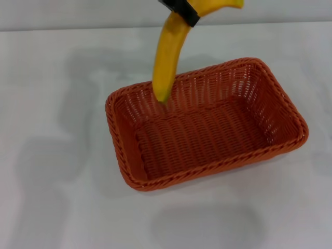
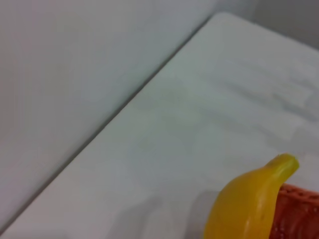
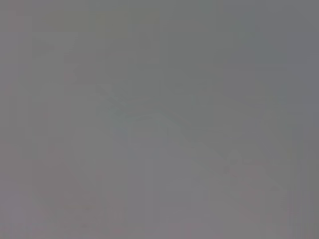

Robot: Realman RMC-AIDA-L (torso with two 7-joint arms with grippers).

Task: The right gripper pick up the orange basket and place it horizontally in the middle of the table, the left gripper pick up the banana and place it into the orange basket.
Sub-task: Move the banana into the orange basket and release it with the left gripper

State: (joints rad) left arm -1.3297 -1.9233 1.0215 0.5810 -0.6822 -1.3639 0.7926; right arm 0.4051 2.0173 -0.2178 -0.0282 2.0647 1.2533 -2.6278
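The orange basket (image 1: 210, 169) lies lengthwise across the middle of the white table (image 1: 57, 197), empty inside. My left gripper (image 1: 181, 9) shows at the top edge of the head view as a black claw shut on the banana (image 1: 169, 52). The banana hangs steeply, its lower greenish end over the basket's far side, left of the middle, above the rim. In the left wrist view the banana (image 2: 249, 204) fills the near corner, with a bit of the basket (image 2: 301, 214) behind it. The right gripper is out of view; the right wrist view shows only plain grey.
The table's far edge (image 1: 78, 28) meets a pale wall behind the basket. In the left wrist view the table (image 2: 209, 114) runs up to that wall along a straight edge.
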